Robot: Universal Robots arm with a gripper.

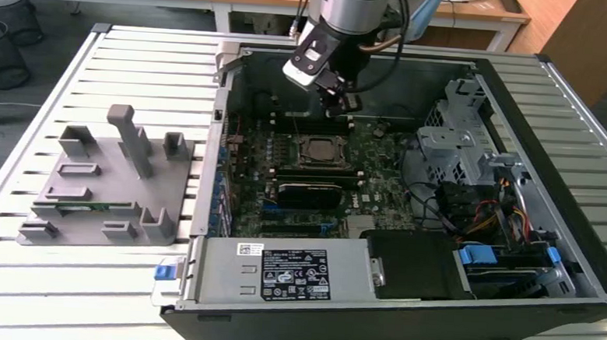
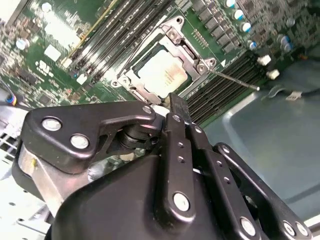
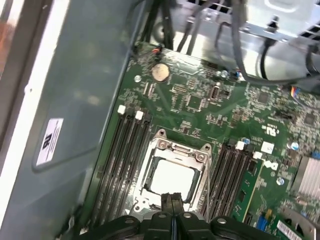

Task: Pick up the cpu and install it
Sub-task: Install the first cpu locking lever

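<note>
Your hand (image 3: 172,202), fingers pressed together and holding nothing, hangs close over the edge of the socket (image 3: 162,142) in the first wrist view. The cpu (image 3: 172,180) lies inside that socket's metal frame, silvery top up, with memory slots (image 3: 122,155) flanking the socket. Beyond the socket, a white sticker (image 3: 50,140) on the grey case (image 1: 557,82) wall carries large, bold black lettering. The case lies open on the slatted worktop (image 1: 133,52).
</note>
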